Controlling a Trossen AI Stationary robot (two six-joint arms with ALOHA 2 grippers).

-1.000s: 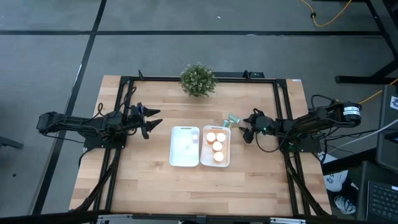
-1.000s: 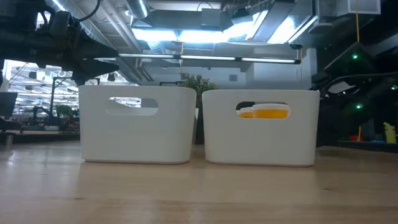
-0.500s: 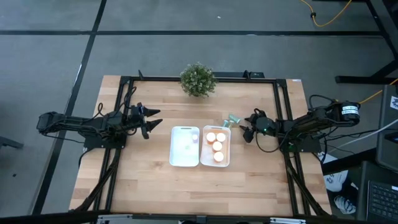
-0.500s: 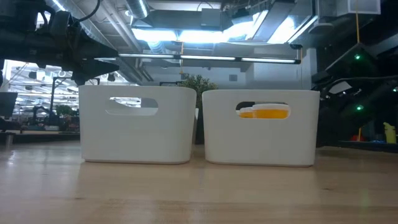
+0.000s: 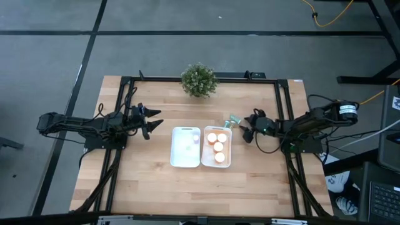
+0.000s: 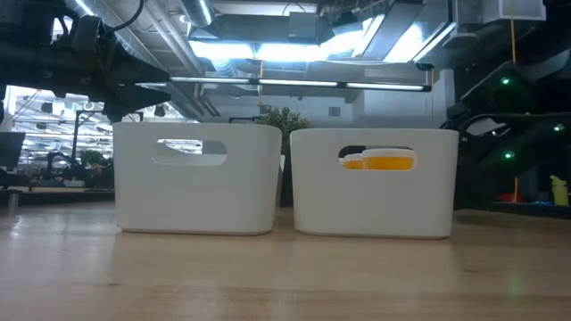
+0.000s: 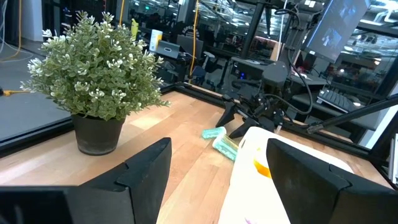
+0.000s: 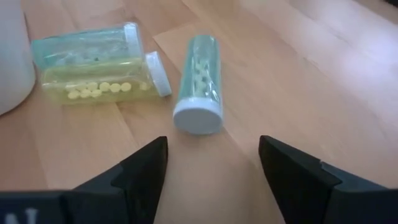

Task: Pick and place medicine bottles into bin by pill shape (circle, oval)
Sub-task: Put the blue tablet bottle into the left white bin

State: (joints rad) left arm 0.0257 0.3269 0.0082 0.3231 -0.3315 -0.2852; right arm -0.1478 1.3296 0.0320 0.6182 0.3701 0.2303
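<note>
Most of the sorting looks done from where I stand. Two white bins sit side by side in the middle of the table. The right bin already holds four orange bottles with white caps. The left bin has at least one small pale bottle in its far corner; I cannot make out more than that.

Two teal-green bottles and a yellow one are left out. They lie on their sides on the wood just beyond the right bin's far corner, close together. One bottle shows small round yellow pills through its wall; another bottle points its white cap towards the right gripper.

That gripper hangs low over the table right beside the three, its jaws spread wide with nothing between them, lined up on the capped bottle. I'd say it's about to go for that one.

The left gripper waits left of the bins, jaws also parted and empty. A potted plant stands at the table's far edge.
</note>
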